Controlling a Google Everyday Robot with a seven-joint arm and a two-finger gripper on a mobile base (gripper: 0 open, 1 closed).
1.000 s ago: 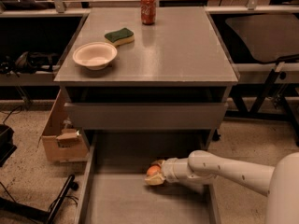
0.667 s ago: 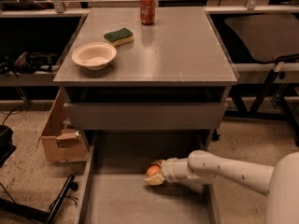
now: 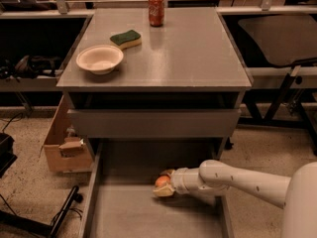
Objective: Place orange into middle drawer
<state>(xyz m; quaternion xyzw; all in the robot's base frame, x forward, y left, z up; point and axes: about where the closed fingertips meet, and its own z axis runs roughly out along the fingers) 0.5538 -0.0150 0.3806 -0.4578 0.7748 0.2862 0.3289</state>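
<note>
The claw [image 3: 163,184] reaches in from the right, low inside the open middle drawer [image 3: 143,217]. Its fingers are opening around the orange [image 3: 161,181], close to the grey floor; whether it touches the floor is unclear. A shut drawer front [image 3: 153,123] overhangs just behind. On the desk [image 3: 193,58] stand a beige bowl [image 3: 99,58], a green sponge [image 3: 125,37] and a red can [image 3: 156,9]. A cardboard box [image 3: 62,150] sits on the left.

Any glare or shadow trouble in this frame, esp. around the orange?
Camera view: dim, warm light; soft sheen on the cabinet top, no harsh glare; the middle drawer is dark at its back, but the orange, in the opening gripper close to the drawer floor, is readable.
</note>
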